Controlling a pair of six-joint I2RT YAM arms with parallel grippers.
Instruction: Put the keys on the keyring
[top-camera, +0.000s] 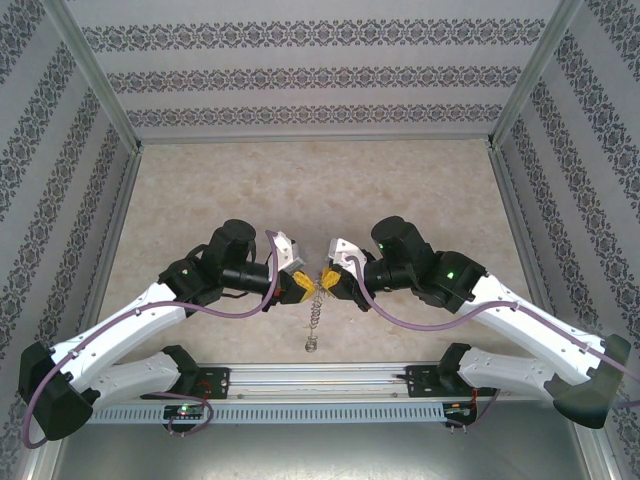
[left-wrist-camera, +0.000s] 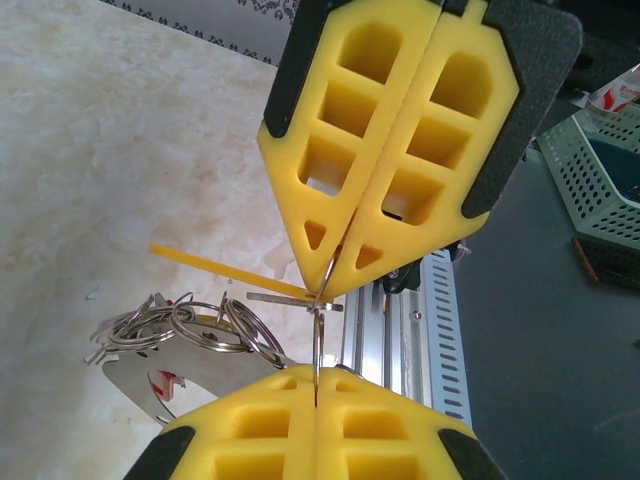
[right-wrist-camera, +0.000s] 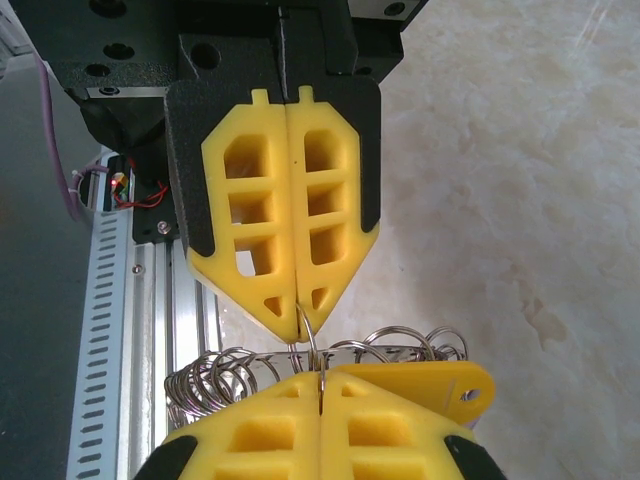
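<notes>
Keyring (left-wrist-camera: 316, 340), resolved at the wrists, is clamped by left gripper (top-camera: 300, 284) and right gripper (top-camera: 331, 282), both closed. Dangling ring chain (top-camera: 313, 322) is seen whole from above.

No legible text, labels, numbers or signs in any view.

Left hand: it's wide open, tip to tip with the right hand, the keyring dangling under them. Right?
No. The left hand is shut, not open, pinching the keyring, as the right wrist view shows. It is tip to tip with the right hand, the keyring dangling under them.
</notes>
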